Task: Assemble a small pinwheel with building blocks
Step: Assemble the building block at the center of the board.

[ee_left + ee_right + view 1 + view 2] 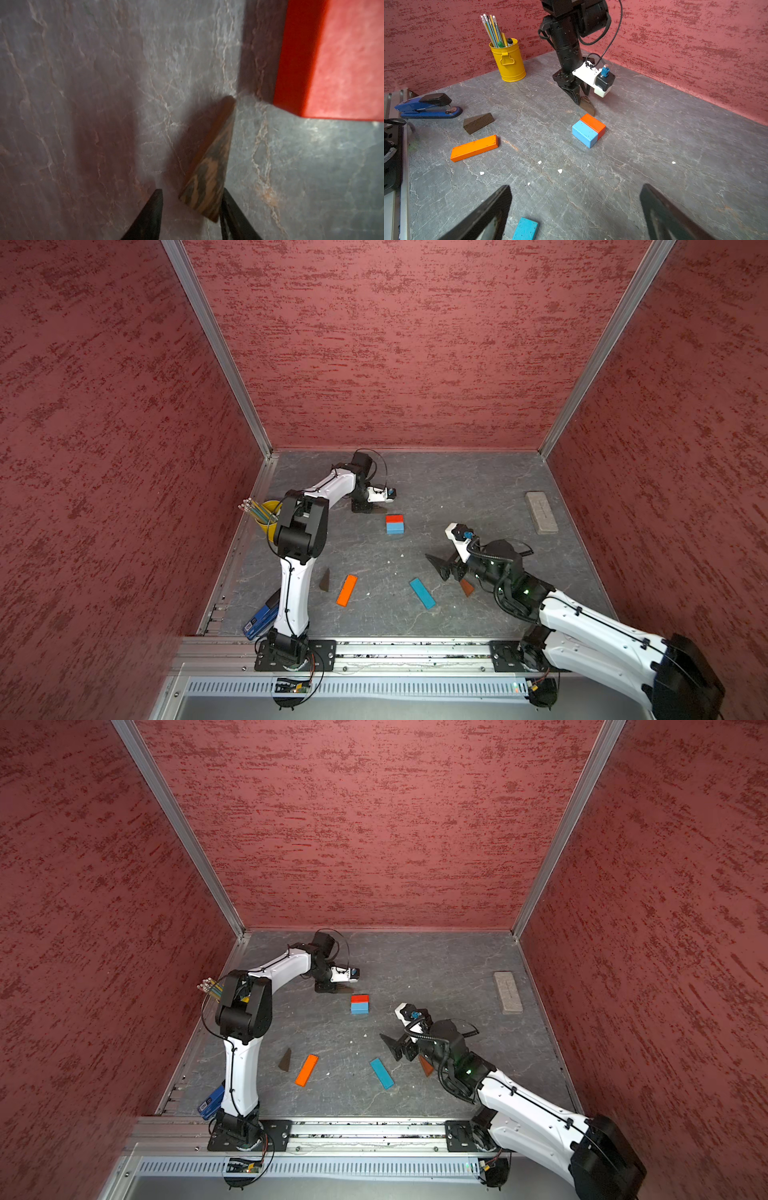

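The red-and-blue cube (394,524) (588,129) lies mid-table. My left gripper (192,190) (370,510) is low over the table behind the cube and open. A brown streaked wedge (209,166) (587,105) rests on the table between its fingers, against one finger and clear of the other. The wedge's tip points at the cube's red end (342,62), a small gap away. My right gripper (576,187) (440,568) is wide open and empty above the blue bar (422,593) (526,228). An orange bar (347,590), a dark wedge (325,580) and an orange-brown wedge (466,587) lie loose.
A yellow cup of pencils (508,60) and a blue stapler (427,106) stand along the left side behind my left arm. A grey rectangular block (541,512) lies at the far right. Red walls close in three sides, with a metal rail along the front.
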Motion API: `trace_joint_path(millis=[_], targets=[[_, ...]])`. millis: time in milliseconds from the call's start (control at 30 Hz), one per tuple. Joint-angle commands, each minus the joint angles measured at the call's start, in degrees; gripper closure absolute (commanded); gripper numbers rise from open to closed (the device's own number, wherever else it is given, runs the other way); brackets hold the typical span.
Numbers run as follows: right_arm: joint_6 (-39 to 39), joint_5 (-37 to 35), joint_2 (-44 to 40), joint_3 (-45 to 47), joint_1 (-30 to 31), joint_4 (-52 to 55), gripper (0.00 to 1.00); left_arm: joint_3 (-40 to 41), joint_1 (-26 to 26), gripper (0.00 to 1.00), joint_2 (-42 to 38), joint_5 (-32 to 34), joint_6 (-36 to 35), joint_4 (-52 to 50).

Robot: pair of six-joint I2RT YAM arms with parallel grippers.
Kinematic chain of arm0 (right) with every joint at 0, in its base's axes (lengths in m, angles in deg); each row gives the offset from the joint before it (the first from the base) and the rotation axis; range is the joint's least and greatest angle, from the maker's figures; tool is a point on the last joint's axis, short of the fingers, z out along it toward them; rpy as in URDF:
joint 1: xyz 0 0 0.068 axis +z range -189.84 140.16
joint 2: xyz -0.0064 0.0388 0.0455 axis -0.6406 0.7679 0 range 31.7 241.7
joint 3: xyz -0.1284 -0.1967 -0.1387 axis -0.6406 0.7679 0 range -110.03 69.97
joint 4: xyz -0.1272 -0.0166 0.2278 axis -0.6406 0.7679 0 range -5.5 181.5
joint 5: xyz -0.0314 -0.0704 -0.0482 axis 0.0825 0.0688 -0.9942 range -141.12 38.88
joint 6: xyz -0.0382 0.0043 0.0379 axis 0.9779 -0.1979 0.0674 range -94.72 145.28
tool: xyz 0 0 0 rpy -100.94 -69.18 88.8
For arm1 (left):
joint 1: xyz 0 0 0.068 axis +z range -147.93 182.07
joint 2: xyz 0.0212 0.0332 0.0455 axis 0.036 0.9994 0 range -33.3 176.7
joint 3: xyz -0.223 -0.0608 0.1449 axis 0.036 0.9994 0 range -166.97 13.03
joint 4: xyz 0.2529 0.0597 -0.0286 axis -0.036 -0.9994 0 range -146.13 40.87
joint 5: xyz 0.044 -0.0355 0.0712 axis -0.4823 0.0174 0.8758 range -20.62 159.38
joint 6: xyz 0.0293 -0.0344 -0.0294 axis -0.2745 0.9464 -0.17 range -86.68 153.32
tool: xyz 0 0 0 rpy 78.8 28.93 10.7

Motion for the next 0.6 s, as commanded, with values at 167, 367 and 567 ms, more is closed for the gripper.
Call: trace_joint_path(millis=[167,367,567], targets=[[-0.5,0.59,0.53,-0.76,0.42,-0.26,0.01,-0.49,0.14,0.63,-1.53,-2.83,3.12,-0.03],[-0.52,0.59,0.77,-1.02,0.31,-0.24,0.01,0.0,0.14,0.68,-1.65,-3.31,3.77,0.39],[-0.43,0.7,1.32,-1.25,0.36,-0.47,0.01,0.31,0.05,0.72,-1.96,-3.52,4.13,1.17]])
